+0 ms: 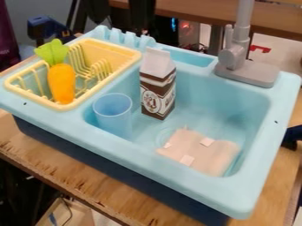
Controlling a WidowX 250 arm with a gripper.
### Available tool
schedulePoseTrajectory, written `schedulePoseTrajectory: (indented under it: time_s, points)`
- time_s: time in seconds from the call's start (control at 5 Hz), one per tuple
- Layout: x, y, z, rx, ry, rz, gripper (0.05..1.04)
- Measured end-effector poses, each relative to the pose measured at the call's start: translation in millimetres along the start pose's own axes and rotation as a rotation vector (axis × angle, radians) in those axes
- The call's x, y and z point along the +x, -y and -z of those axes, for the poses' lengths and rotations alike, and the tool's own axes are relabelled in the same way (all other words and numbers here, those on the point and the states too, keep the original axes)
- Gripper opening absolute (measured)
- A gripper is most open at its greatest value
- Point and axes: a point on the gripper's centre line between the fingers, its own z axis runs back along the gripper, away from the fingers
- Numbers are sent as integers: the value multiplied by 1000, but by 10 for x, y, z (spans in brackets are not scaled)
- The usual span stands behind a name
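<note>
Standing in sink (258,176), carton (157,84) points upward, long axis vertical; pincer (142,23) not clenched.

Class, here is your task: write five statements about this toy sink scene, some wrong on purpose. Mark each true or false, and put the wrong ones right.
1. The orange carrot with green leaves is in the yellow dish rack. True.
2. The brown and white carton lies on its side in the basin. False: it stands upright there.
3. The blue cup is in the basin, on the side nearer the dish rack. True.
4. The grey tap lies at the bottom of the basin. False: it stands on the sink's far rim.
5. The pale, flat piece is propped against the carton. False: it lies on the basin floor, apart from the carton.
</note>
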Motion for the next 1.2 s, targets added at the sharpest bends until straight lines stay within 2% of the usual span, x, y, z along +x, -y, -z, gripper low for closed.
schedulePoseTrajectory:
  time_s: [0.2, 0.6, 0.8, 1.0, 1.2]
  points:
    - [-21, 8, 78, -1, -31, -1, 1001]
    - [-255, 502, 360, -59, -103, 97, 1001]
    - [-370, 685, 536, -78, -116, 134, 1001]
    - [-370, 785, 638, -74, -77, 113, 1001]
    - [-335, 833, 808, -62, -88, 101, 1001]
